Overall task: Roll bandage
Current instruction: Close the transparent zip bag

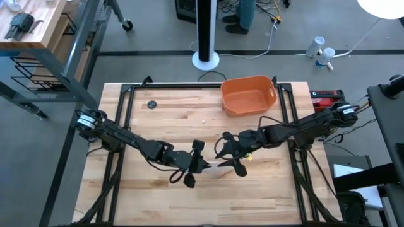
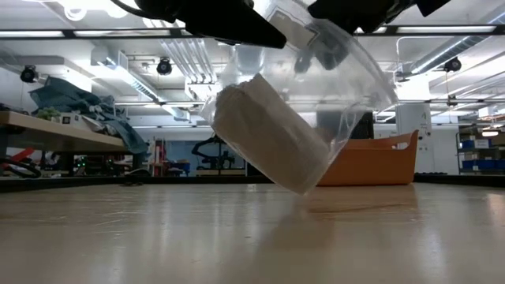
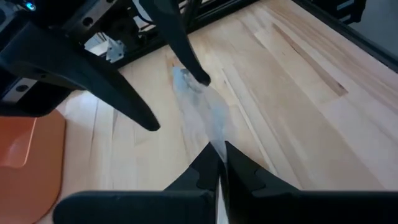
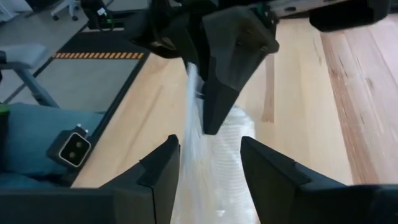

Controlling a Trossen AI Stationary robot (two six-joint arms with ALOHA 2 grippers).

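The bandage is an off-white roll inside a clear plastic wrapper, and it hangs tilted over the middle of the table. My left gripper is shut on the wrapper. My right gripper is open, with one finger on each side of the wrapped roll. The left gripper's shut fingers show just beyond it in the right wrist view. My left gripper pinches the wrapper's thin clear edge between its two fingertips. The wrapper runs away from the fingers toward my right gripper. The wrapped roll hangs tilted below; whether its lower corner touches the table I cannot tell. My right gripper stands around the wrapper; whether it touches it I cannot tell.
An orange tub stands at the table's far right. A small dark round thing lies at the far left. A person's legs show on the floor beyond the table's far edge.
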